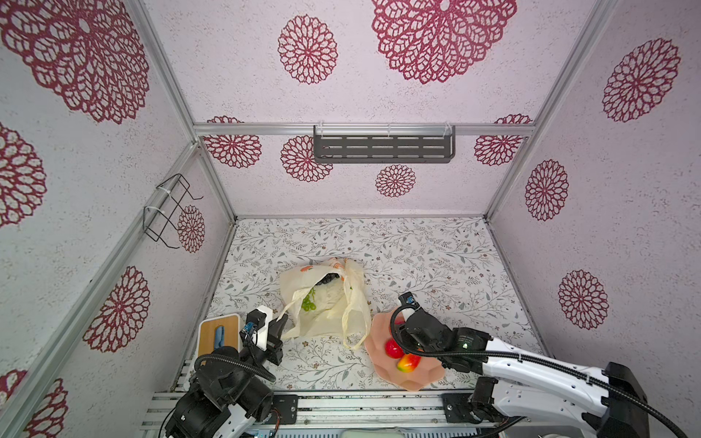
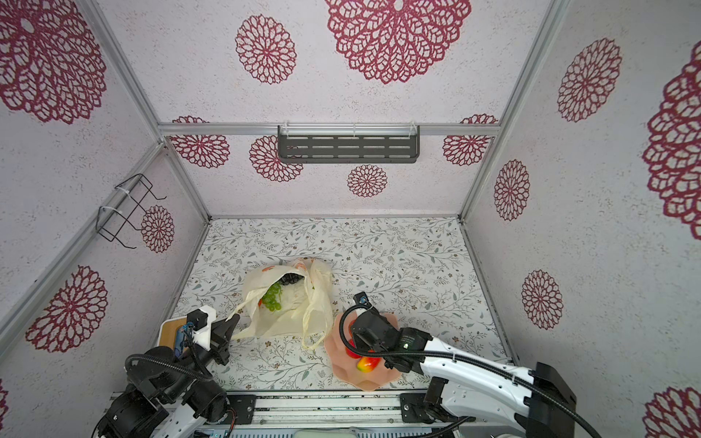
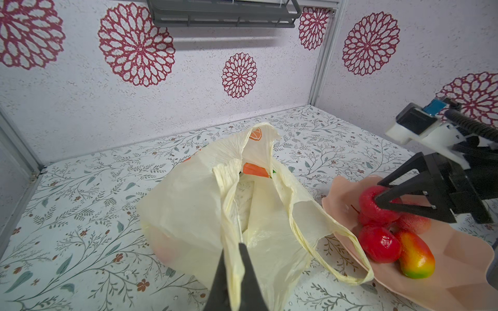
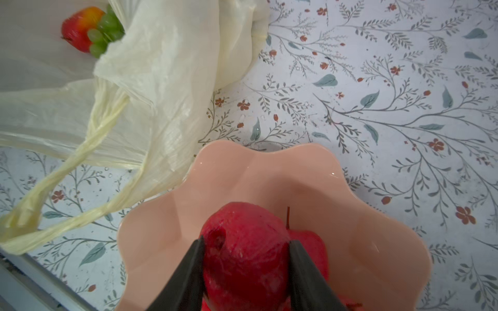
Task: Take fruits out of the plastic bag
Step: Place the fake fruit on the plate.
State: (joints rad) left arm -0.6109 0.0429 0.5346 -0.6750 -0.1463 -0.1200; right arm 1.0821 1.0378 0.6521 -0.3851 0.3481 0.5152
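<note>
Covering the lower middle of both top views: floral desk [image 1: 436, 258]. Plastic bag [image 1: 330, 303] lies crumpled at its centre, mouth open, contents showing. It also fills the middle of the left wrist view [image 3: 188, 215] and the upper left of the right wrist view [image 4: 161, 67].

Pink bowl [image 1: 409, 379] sits just right of the bag in the top views, wavy rim touching the bag's edge [image 4: 242, 172].

Left end effector [image 3: 233, 247], bottom centre of its wrist view, is clamped tight on a loop handle [image 3: 229, 215] of the bag. In a top view it's at the bag's lower left [image 2: 233, 322].

Right end effector [image 4: 246, 241] is closed around a red apple [image 4: 242, 255], over the bowl, bottom centre of its wrist view. Same grip shows at right of the left wrist view [image 3: 378, 192].

Already in the bowl, lower right of the left wrist view:
- second red apple [image 3: 378, 243]
- mango [image 3: 416, 255], touching that apple
- peach [image 3: 415, 222], behind them
- one more red fruit, mostly hidden under the gripped apple

Inside the bag:
- green grape bunch [image 2: 273, 297]
- dark grape bunch [image 2: 290, 278], above it in the frame
- bagged mango [image 4: 79, 28], touching the green grapes
</note>
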